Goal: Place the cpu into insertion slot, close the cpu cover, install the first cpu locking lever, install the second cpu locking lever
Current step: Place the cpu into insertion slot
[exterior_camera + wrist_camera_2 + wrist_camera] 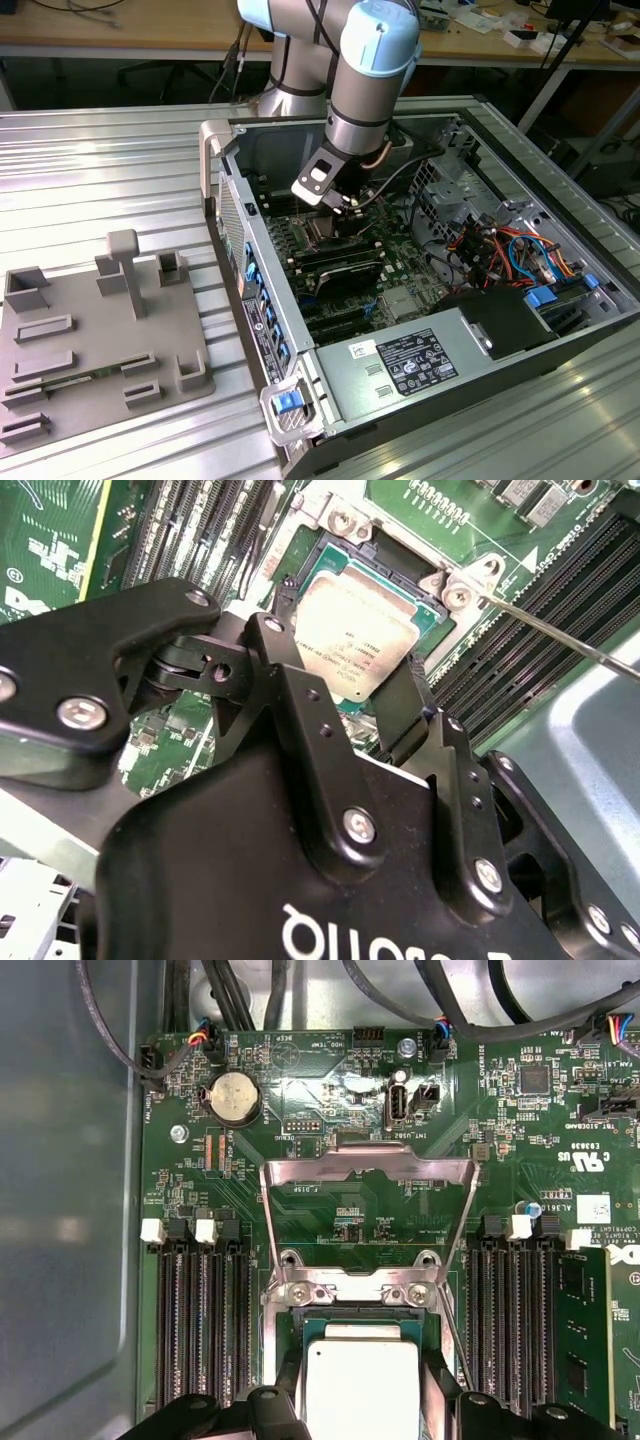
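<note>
- Silver ribbed table carries an open computer case.
- Grey and pale-blue arm reaches down into the case.
- Green board lies flat on the case floor, with long black memory slots on both sides of the socket.
- Gripper is directly over the socket, jaws drawn in narrow, with one black finger against each of two opposite chip edges.
- Cover, a thin metal frame, is swung open, away from the socket.
- Chip lies level within the socket's outline; it looks seated, though the fingers hide two of its edges.
</note>
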`<action>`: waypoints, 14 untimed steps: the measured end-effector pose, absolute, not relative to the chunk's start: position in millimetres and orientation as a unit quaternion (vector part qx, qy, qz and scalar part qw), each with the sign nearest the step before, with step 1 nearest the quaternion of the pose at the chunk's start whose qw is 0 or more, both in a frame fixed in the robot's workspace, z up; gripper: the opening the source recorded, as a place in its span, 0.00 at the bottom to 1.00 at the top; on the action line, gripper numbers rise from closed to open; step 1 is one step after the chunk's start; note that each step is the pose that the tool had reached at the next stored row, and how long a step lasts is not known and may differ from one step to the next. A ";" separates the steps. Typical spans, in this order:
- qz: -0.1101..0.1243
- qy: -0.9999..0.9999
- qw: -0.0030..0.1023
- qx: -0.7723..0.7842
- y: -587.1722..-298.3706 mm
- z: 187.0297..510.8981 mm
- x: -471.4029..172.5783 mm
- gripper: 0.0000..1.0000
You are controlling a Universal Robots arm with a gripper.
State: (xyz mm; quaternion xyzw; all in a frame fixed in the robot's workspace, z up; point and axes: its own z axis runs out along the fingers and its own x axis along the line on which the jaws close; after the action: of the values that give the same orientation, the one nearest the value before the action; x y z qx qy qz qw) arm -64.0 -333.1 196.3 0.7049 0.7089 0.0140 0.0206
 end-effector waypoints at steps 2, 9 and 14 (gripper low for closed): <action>0.014 0.709 0.021 0.705 -333.1 194.8 -64.0 0.55; 0.014 0.709 0.021 0.705 -333.1 194.1 -63.9 0.55; 0.014 0.710 0.020 0.704 -332.7 195.0 -63.7 0.68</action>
State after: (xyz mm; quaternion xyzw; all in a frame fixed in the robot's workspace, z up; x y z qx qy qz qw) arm -63.7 -332.7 195.0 0.7040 0.7098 0.0144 0.0204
